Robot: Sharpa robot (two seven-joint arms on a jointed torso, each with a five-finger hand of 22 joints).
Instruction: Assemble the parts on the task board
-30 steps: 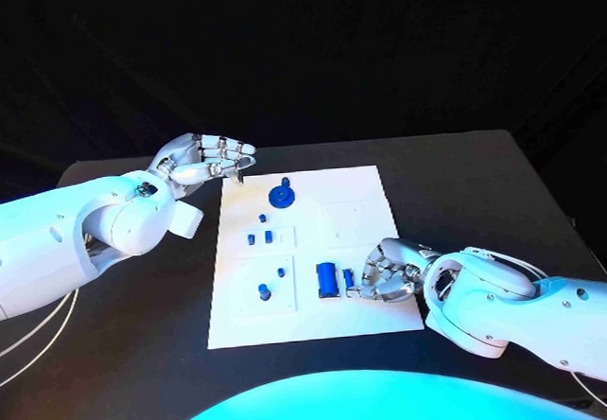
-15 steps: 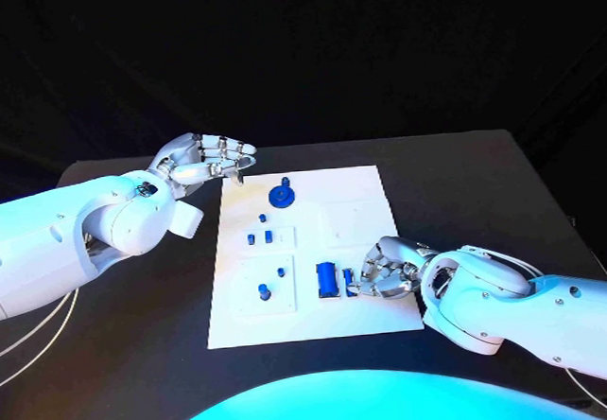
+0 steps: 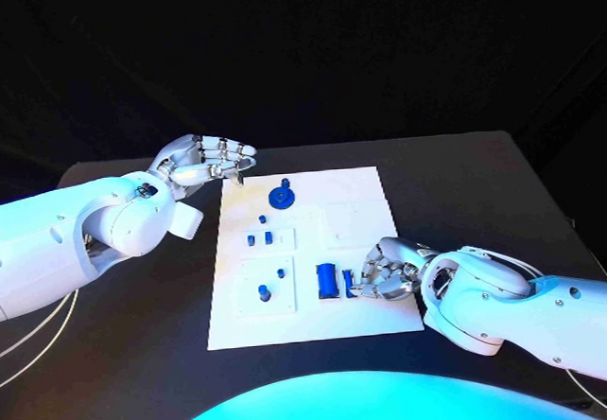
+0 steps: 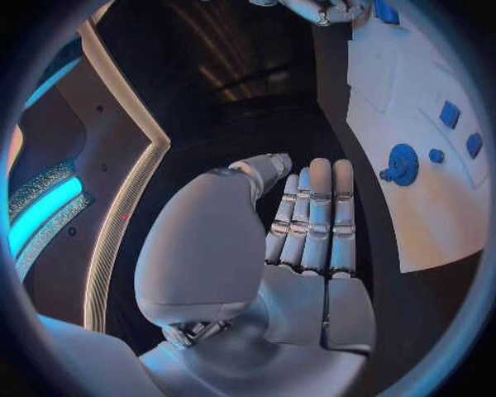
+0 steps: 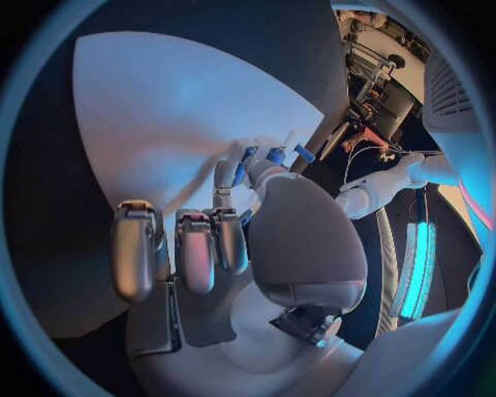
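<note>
White and flat, the rigid plastic task board (image 3: 368, 313) lies mid-table; its small blue plastic parts (image 3: 328, 281) look light, hard and slick, best pinched by their sides. The right hand (image 3: 386, 270) is shut beside a small blue peg (image 5: 274, 155) at the board's near right (the right wrist view shows this). The left hand (image 3: 202, 160), curled on nothing, hovers off the board's far-left corner.

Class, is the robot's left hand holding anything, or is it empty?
Empty. The left hand hovers beside the white task board, fingers curled with nothing visible between them.
</note>
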